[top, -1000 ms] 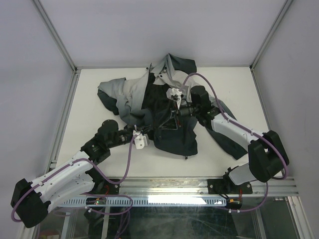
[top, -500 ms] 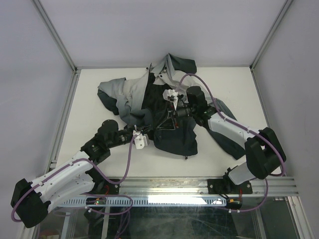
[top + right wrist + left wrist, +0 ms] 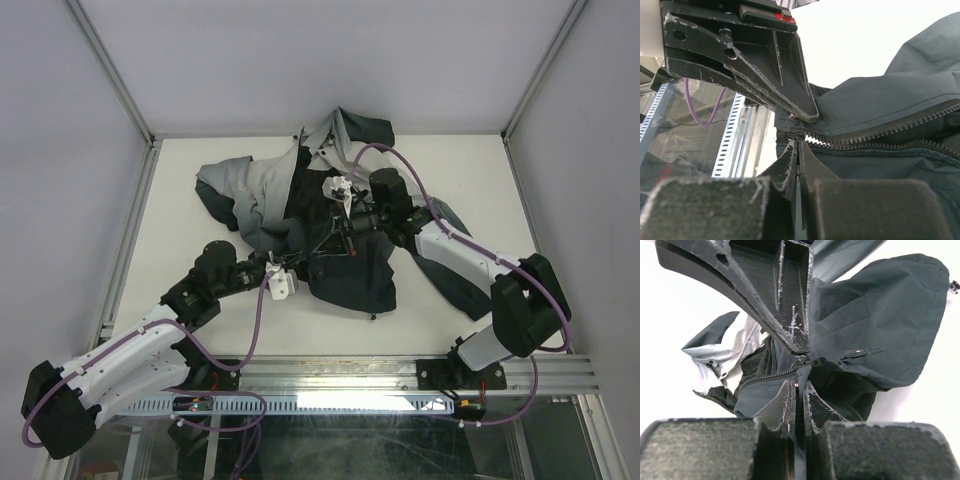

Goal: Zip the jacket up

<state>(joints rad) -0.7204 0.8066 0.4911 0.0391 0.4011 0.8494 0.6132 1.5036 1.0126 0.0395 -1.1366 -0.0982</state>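
Note:
The jacket lies crumpled mid-table, light grey at the left and dark teal-black at the front. My left gripper is shut on the jacket's bottom edge beside the zipper's lower end, with thin fabric pinched between the fingertips. My right gripper reaches in from the right and is shut on the zipper pull at the slider. In the right wrist view the zipper runs off to the right, its two rows of teeth still apart.
A dark sleeve trails toward the right arm's base. The hood lies bunched against the back wall. White enclosure walls ring the table, and a metal rail runs along the near edge. Purple cables loop over both arms.
The right gripper has closed and its wrist has shifted only slightly left. The left arm has not moved.

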